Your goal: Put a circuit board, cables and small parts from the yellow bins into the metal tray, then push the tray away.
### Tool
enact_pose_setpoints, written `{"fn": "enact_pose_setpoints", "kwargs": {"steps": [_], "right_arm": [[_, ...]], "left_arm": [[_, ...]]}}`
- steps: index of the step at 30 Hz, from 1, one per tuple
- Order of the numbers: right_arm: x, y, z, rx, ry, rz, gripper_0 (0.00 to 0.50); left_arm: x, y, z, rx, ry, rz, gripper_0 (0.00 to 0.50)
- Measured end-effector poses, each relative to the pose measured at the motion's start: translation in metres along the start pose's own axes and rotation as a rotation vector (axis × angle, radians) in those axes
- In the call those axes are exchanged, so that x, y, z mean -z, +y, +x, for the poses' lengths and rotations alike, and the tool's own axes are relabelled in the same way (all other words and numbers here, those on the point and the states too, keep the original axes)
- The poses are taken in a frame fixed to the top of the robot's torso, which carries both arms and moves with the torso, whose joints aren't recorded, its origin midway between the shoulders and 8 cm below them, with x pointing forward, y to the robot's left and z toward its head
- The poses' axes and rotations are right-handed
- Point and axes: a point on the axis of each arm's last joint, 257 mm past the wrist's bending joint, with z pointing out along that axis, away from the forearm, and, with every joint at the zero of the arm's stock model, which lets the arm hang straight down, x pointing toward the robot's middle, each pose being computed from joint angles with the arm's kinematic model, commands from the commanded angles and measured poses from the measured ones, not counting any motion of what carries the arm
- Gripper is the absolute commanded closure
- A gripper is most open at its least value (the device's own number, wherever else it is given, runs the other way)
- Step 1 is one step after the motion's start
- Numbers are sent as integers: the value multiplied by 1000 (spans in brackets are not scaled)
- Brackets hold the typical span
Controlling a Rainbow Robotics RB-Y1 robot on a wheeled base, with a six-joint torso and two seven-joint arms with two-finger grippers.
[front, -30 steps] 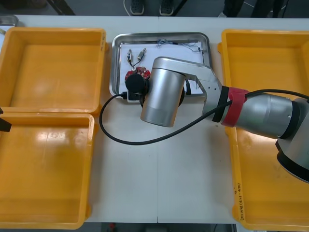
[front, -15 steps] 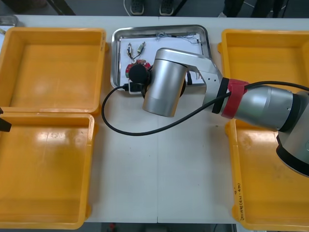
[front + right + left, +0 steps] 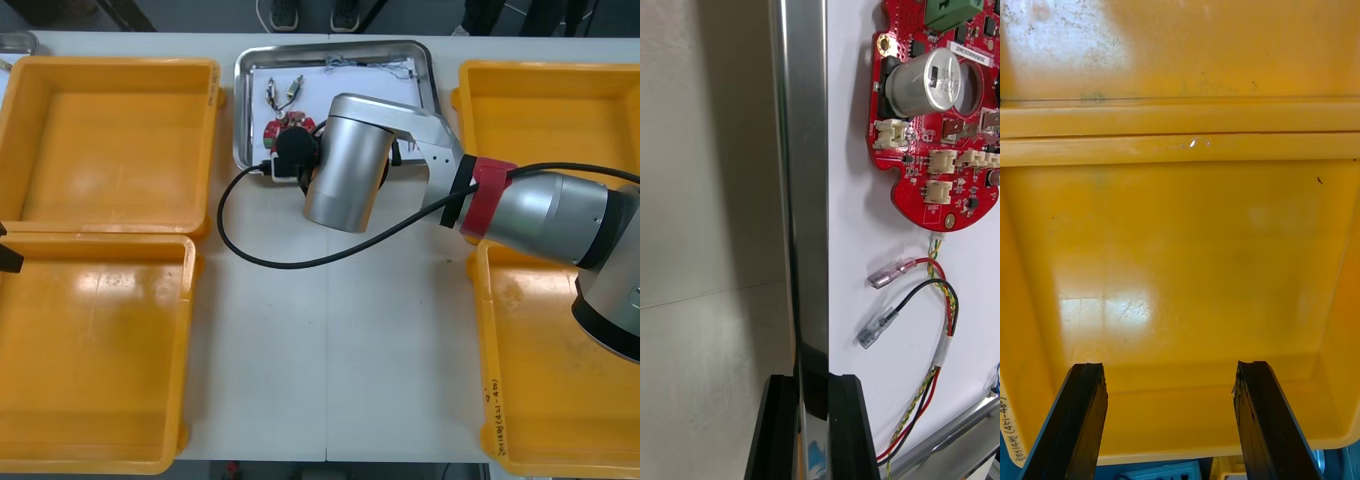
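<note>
clamping metal tray (image 3: 806, 187) rim, right pincer (image 3: 812, 384); left pincer (image 3: 1169, 369) spread above yellow bin (image 3: 1180, 247).

Light desk (image 3: 330, 380) here, pale and plain — a thin seam (image 3: 328, 330) runs straight down its middle, front to back. Beyond the far edge, a strip of dark grey floor (image 3: 200, 12), and a black slanted bar (image 3: 128, 14) crossing it at left.

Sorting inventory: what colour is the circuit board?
Red circuit board, clearest in the right wrist view, where the right gripper clamps the tray rim.
</note>
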Motion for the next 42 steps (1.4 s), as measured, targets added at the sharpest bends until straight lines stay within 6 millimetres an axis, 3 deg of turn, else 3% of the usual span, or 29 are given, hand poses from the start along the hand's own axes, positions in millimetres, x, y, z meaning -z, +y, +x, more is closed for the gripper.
{"fn": "enact_pose_setpoints", "kwargs": {"steps": [17,19,21,25,28,30,37,42], "right_arm": [[-14,-20,8,-20,-8,37,500],[-14,-20,9,-19,-6,38,400],[-14,-21,9,-18,-8,40,228],[-14,-22,8,-18,-11,42,56],[-14,-23,8,-20,-12,43,7],[-13,-24,8,-25,-14,44,0],[-8,-24,6,-83,-23,0,0],[11,-24,4,-117,-12,-36,0]], "left_arm": [[0,0,0,0,0,0,0],[0,0,0,0,0,0,0],[0,0,0,0,0,0,0],[0,0,0,0,0,0,0],[0,0,0,0,0,0,0],[0,0,0,0,0,0,0],[0,0,0,0,0,0,0],[0,0,0,0,0,0,0]]}}
